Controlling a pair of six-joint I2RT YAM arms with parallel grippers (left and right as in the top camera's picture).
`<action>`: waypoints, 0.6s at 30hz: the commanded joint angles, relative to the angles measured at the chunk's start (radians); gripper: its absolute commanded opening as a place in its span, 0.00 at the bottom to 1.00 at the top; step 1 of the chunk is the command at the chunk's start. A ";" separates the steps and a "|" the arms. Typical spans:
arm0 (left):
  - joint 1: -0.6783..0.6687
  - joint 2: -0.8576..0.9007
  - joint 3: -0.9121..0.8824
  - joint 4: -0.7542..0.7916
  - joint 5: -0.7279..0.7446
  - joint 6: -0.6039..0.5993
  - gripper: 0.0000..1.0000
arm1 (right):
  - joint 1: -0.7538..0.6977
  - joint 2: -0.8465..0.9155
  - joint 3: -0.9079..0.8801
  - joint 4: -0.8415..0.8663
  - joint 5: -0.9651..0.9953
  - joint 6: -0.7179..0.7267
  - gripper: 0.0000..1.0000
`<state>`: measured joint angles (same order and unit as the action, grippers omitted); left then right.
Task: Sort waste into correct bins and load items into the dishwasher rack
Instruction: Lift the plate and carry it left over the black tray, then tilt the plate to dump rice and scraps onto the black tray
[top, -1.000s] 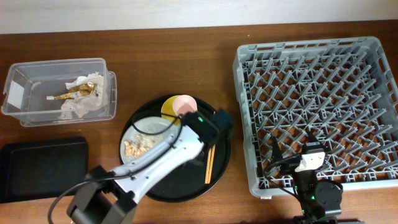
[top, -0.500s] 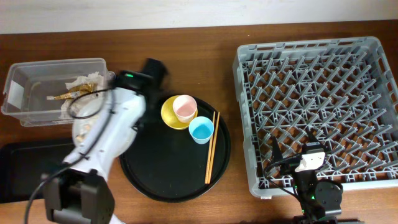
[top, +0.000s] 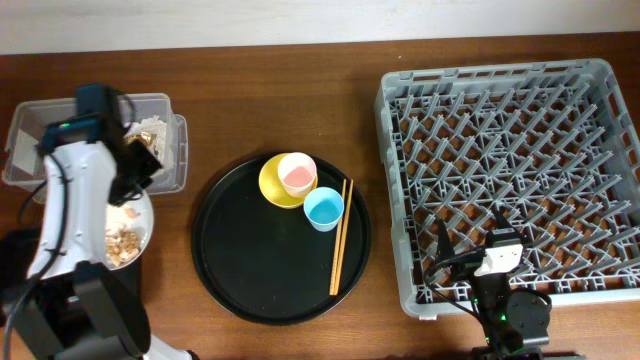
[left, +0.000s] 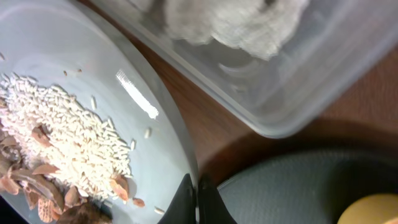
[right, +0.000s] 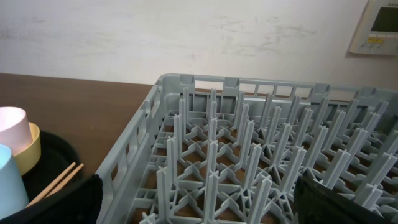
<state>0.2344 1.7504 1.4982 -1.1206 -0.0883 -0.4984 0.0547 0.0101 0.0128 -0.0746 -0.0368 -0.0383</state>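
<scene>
My left gripper (top: 143, 180) is shut on the rim of the pale grey plate (top: 128, 228), held just below the clear tub (top: 30, 150). In the left wrist view its fingers (left: 198, 199) pinch the plate's (left: 124, 81) edge; white rice (left: 68, 137) and brown scraps lie on it. The tub holds crumpled paper (left: 236, 25). The shallow black tray (top: 12, 260) is mostly hidden under my arm. The yellow dish (top: 272, 185), pink cup (top: 297, 173), blue cup (top: 323, 208) and chopsticks (top: 339, 240) lie on the round tray. My right gripper (top: 470, 245) is open and empty at the front edge of the dishwasher rack (top: 510, 150).
The large round black serving tray (top: 260, 270) sits mid-table between the tub and the rack. The right wrist view shows the rack's upright pegs (right: 205, 155) close ahead, with the pink cup (right: 12, 124) and chopsticks (right: 59, 180) at far left.
My left arm has swung from the round tray to the far left, carrying the plate to beside the clear tub. The right arm has not moved.
</scene>
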 joint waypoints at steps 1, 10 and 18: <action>0.119 -0.025 0.023 0.032 0.184 -0.002 0.00 | -0.004 -0.006 -0.007 -0.004 0.012 -0.007 0.98; 0.367 -0.025 0.023 0.059 0.531 -0.002 0.00 | -0.004 -0.006 -0.007 -0.004 0.012 -0.007 0.99; 0.524 -0.025 0.023 0.073 0.789 -0.001 0.00 | -0.004 -0.006 -0.007 -0.004 0.012 -0.007 0.98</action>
<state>0.7033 1.7504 1.4982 -1.0515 0.5030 -0.4984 0.0547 0.0101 0.0128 -0.0746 -0.0368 -0.0391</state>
